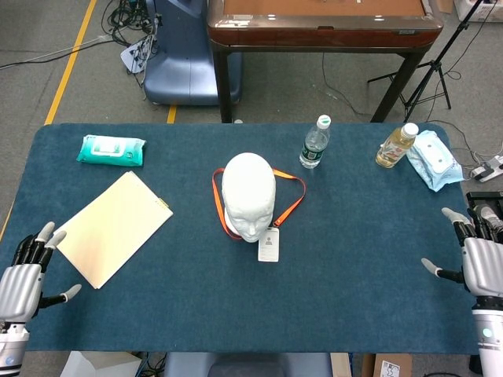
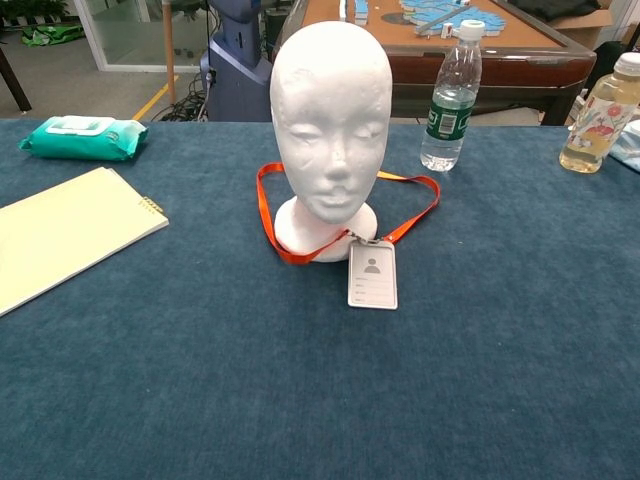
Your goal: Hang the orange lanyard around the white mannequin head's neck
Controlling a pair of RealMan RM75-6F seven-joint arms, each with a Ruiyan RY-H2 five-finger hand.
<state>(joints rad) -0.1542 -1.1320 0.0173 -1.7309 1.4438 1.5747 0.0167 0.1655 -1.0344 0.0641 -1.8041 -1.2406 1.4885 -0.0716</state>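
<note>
Two bottles stand in the upper right of the head view: a clear water bottle (image 1: 314,142) with a white cap, and a bottle of yellow liquid (image 1: 396,145) touching a pale blue wipes pack (image 1: 435,159). The orange lanyard (image 1: 292,198) lies looped on the blue tabletop (image 1: 354,267) around the base of the white mannequin head (image 1: 249,195) at frame centre, its badge (image 1: 269,244) flat just below the face. The left robot hand (image 1: 22,279) at lower left and the right robot hand (image 1: 478,255) at lower right are both released, fingers spread, grasping nothing.

In the chest view, the water bottle (image 2: 453,98) looks more than half full; the yellow-liquid bottle (image 2: 600,115) is mostly full. The lanyard (image 2: 268,215) rings the head's (image 2: 331,120) base, with its badge (image 2: 372,274) lying face up. Neither robot hand appears.
</note>
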